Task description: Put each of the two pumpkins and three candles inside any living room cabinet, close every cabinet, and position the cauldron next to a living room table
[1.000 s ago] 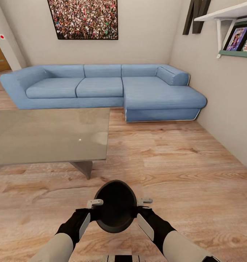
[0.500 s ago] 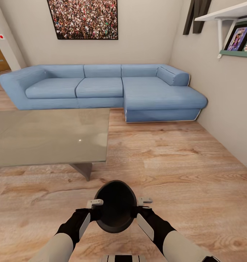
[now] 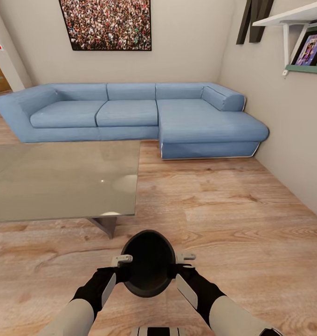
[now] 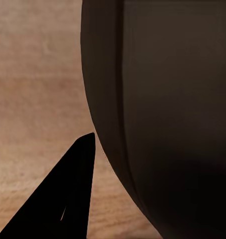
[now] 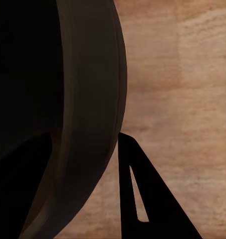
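From where I stand, the glass counter has slid a touch lower and nearer in the head view over the last second. The sofa behind it has grown slightly too, and the wall shelf has drifted outward. That is the robot rolling forward, not the furniture moving.

Near the counter's closest corner and out over the wood floor, the cauldron hangs between the two arms, mouth tipped toward the head camera. It sits just as it did a second ago.

On its left flank the left gripper has its jaws pressed against the black wall. On the right flank the right gripper does the same, with one finger seemingly inside the rim, so both are clamped on the pot.

I'd judge the carry nearly done. The cauldron is already near the counter, and lowering it to the floor beside that corner looks like what remains.
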`<state>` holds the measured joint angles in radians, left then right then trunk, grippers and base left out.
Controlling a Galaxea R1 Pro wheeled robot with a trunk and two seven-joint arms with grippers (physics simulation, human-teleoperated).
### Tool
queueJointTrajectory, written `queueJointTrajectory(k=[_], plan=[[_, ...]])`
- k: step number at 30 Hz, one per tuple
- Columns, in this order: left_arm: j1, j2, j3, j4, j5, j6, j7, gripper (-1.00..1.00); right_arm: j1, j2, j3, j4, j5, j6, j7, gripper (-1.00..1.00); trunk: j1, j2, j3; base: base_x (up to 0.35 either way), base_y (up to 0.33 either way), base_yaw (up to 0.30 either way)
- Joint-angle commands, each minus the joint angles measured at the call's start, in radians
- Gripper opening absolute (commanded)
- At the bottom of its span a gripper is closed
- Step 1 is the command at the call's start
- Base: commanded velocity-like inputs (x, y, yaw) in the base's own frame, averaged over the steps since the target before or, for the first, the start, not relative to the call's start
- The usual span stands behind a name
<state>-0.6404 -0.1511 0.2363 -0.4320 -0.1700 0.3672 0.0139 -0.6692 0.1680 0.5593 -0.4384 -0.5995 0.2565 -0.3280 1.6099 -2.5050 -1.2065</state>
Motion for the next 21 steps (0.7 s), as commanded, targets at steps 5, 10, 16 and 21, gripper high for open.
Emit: queueJointTrajectory(k=[5,10,16,21], plan=[[-0.001,-0.001,0.015,0.002,0.026,0.022,0.0,-1.0,0.0,0.007,0.047,-0.003,0.003,-0.034,0.021,-1.0,0.0,0.0,0.0,0.002,0.0,0.0],[-0.001,-0.001,0.015,0.002,0.026,0.022,0.0,-1.0,0.0,0.007,0.047,-0.003,0.003,-0.034,0.021,-1.0,0.002,-0.001,-0.019,0.0,0.0,0.0],[-0.001,-0.001,0.015,0.002,0.026,0.022,0.0,-1.0,0.0,0.007,0.047,-0.003,0.003,-0.034,0.021,-1.0,0.003,-0.002,-0.027,0.0,0.0,0.0],[-0.001,-0.001,0.015,0.002,0.026,0.022,0.0,-1.0,0.0,0.007,0.047,-0.003,0.003,-0.034,0.021,-1.0,0.003,-0.002,-0.027,0.0,0.0,0.0]])
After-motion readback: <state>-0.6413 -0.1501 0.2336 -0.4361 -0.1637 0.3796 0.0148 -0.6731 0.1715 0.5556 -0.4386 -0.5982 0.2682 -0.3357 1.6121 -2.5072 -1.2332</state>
